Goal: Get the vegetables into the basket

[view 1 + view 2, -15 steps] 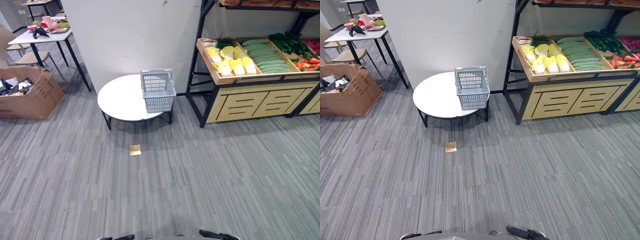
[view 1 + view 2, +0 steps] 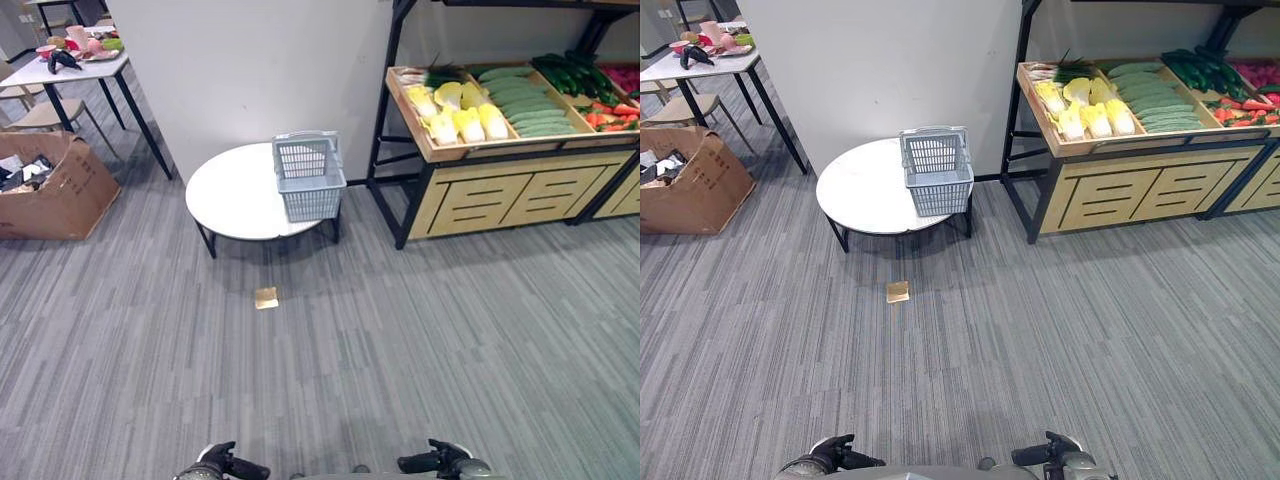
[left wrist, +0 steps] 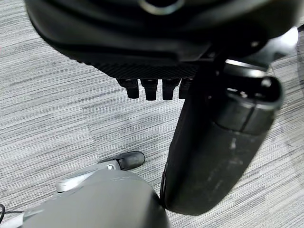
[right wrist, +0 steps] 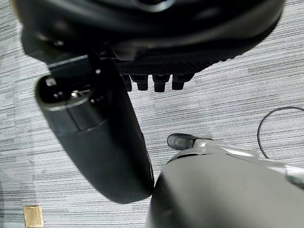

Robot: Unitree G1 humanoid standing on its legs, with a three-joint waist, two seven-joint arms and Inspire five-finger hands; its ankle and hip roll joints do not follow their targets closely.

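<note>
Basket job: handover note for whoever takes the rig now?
Left hand and right hand both low near the body, fingers straight, holding nothing.
Grey basket stands on the round white table, nothing visible inside.
Vegetables all on the wooden shelf: cabbages, cucumbers.
Done: nothing. Left: approach the shelf, pick the vegetables, put them in the basket.

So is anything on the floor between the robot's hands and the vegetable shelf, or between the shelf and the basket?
A small tan square, in front of the round table. The carpet from the left hand and right hand to the shelf holds nothing else. The basket sits on the round table beside it.
</note>
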